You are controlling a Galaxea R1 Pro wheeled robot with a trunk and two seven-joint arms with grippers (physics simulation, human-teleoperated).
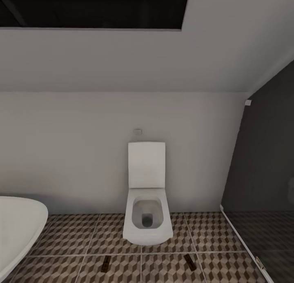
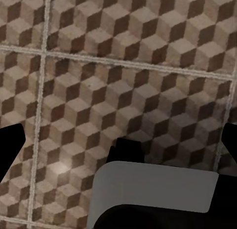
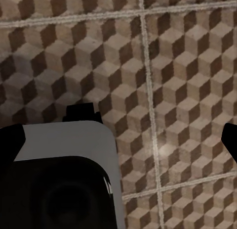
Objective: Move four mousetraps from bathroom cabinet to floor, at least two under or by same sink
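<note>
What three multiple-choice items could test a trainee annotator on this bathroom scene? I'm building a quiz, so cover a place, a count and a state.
1. Where does the rounded white tub sit in the head view?
A. lower left
B. upper right
C. behind the toilet

2. How many small dark-brown oblong mousetraps lie on the cube-pattern tiled floor in the head view?
A. none
B. two
C. four

3. What state is the lid of the white rectangular toilet in?
A. shut flat
B. raised against the wall
C. lying on the floor

Key:
1 A, the tub's rim curves in at the lower left.
2 B, one trap lies left of the toilet's front and another right of it.
3 B, the lid stands upright and the bowl is open.
</note>
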